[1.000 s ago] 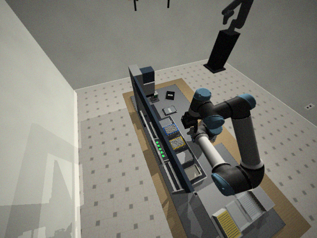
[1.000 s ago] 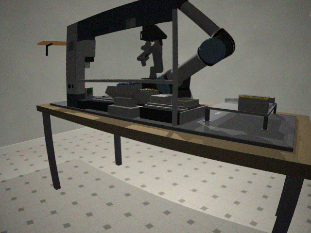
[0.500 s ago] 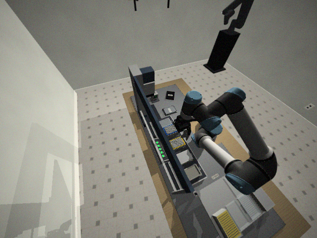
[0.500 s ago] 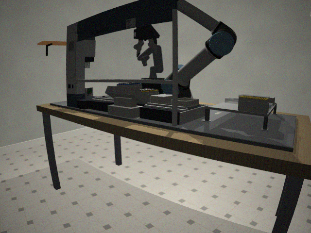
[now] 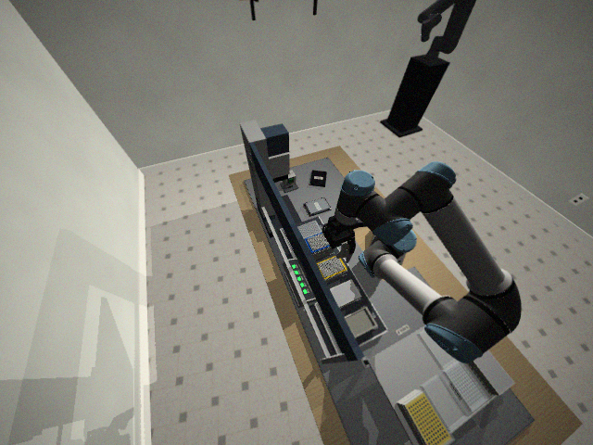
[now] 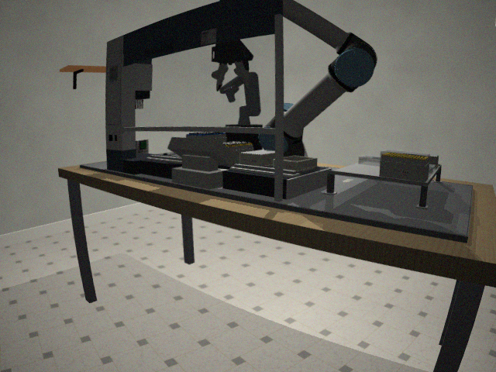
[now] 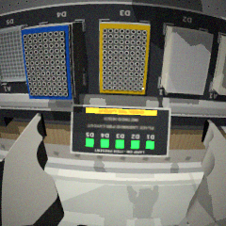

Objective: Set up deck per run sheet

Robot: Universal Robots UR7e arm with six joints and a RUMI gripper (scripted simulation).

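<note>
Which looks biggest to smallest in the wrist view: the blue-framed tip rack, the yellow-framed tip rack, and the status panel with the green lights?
1. Status panel, though it sits nearer the camera, which may inflate it.
2 and 3. Blue-framed tip rack and yellow-framed tip rack look about alike; I would not rank them.

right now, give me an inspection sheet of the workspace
surface: wooden table carrying a grey base plate.
job's things: blue-framed tip rack at D4, yellow-framed tip rack at D3, both cover off; pale-topped block at D2.
clutter: yellow rack on the shelf unit.
pincer: open, holding nothing, above the deck.
cables: nothing seen.
surroundings: five green lamps; black pedestal on the floor.
</note>
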